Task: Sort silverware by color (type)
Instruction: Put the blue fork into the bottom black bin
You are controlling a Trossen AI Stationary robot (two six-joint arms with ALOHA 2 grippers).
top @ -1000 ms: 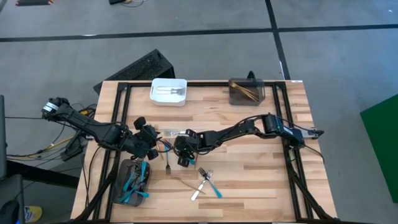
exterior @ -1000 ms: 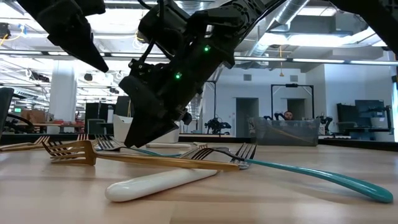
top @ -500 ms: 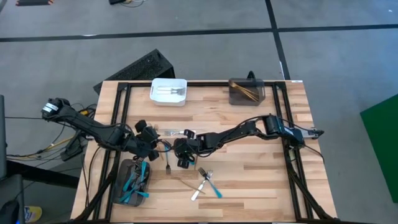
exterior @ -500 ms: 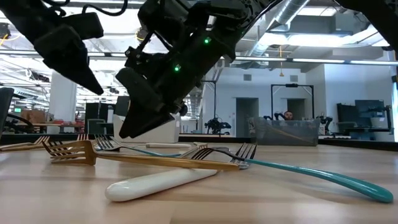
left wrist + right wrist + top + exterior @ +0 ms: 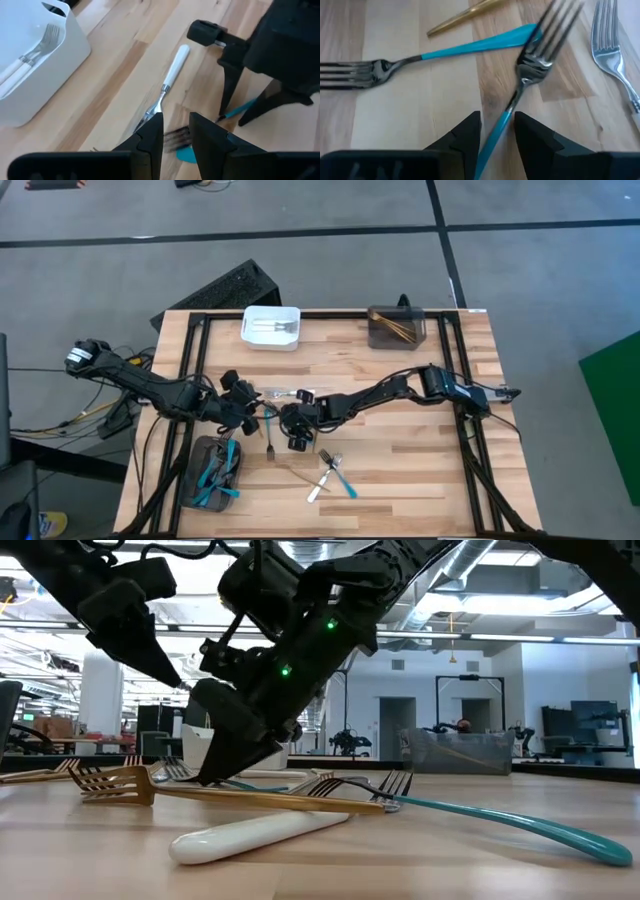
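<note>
- Right gripper [image 5: 496, 131]: fingers parted, straddling the blue handle of a blue-handled fork [image 5: 520, 95] lying on the table [image 5: 420, 460]; not closed on it.
- Left gripper [image 5: 175, 131]: fingers slightly apart, holding nothing, above a white-handled fork [image 5: 167, 82].
- Both grippers sit close together at mid-table.
- Second blue fork [image 5: 420, 54] and gold handle [image 5: 465, 17] lie beside.
- White bin [image 5: 272, 327] holds white-handled forks; grey bin [image 5: 397, 328] holds gold pieces.

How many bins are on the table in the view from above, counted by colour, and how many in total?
White bin: 1
Dark grey bin: 2, one at the far edge and one near the left arm
Total: 3
</note>
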